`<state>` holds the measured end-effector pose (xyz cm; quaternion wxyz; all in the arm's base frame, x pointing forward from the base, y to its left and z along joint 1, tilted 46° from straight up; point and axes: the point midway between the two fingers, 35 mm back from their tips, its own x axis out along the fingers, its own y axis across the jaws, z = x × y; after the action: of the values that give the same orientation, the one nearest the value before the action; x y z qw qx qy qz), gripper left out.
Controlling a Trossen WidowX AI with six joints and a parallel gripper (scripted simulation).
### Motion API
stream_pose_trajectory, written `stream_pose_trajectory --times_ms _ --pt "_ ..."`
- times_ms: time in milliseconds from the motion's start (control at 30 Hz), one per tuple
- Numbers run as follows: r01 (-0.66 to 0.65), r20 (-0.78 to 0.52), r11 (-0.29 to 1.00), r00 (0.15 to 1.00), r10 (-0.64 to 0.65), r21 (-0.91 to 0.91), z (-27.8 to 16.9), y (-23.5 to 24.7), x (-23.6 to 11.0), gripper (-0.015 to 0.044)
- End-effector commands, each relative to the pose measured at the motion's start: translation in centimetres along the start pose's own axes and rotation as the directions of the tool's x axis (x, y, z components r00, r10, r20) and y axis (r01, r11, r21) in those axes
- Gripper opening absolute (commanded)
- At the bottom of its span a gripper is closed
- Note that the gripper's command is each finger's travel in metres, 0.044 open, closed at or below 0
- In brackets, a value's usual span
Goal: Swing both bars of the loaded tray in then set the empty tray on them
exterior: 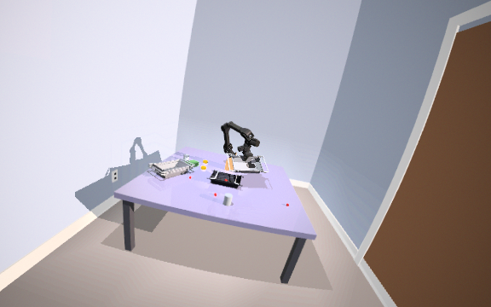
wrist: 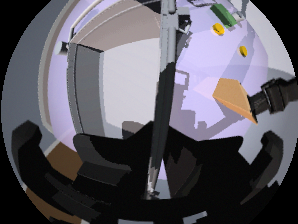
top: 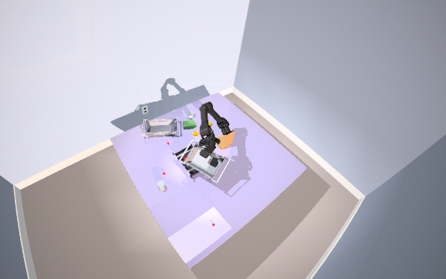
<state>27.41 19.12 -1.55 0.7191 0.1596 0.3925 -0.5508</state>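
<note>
Nearest the exterior camera, a small grey cylinder (exterior: 228, 199) stands on the lilac table (exterior: 245, 215), well apart from the work. Behind it sits the loaded tray (exterior: 226, 178), dark, with red blocks visible inside; whether both wire bars lie across its top cannot be resolved at this size. Just beyond and above it, the empty tray (exterior: 246, 164) hangs in the air, tilted, carried by the gripper (top: 206, 152), whose fingers are pinched on the tray's rim; in the wrist view that rim (wrist: 165, 70) runs as a thin wall straight between the jaws. From the top view the empty tray (top: 207, 163) overlaps only the far part of the loaded tray (top: 182, 156) and is rotated against it. The step in hand is judged to be the carry of the empty tray toward the stacking position. The next move calls for centring it over the loaded tray, matching its rotation, levelling it, then lowering onto the bars before release. Farther back lie an orange panel (top: 226, 139), two yellow discs (exterior: 205, 164), a green block (top: 189, 124) and a third tray (top: 160, 128) near the wall.
</note>
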Motion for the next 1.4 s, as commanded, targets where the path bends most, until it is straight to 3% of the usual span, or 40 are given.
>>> stream_pose_trajectory --times_ms 0,600,1367 --pt "-0.026 0.009 0.997 1.000 0.025 0.075 2.8 0.4 -0.5 0.0000" --pt "-0.017 0.060 0.944 0.998 -0.003 0.330 12.8 -0.4 1.1 0.0000" --pt "-0.017 0.061 0.943 0.998 -0.004 0.332 12.9 -0.4 1.1 0.0000"
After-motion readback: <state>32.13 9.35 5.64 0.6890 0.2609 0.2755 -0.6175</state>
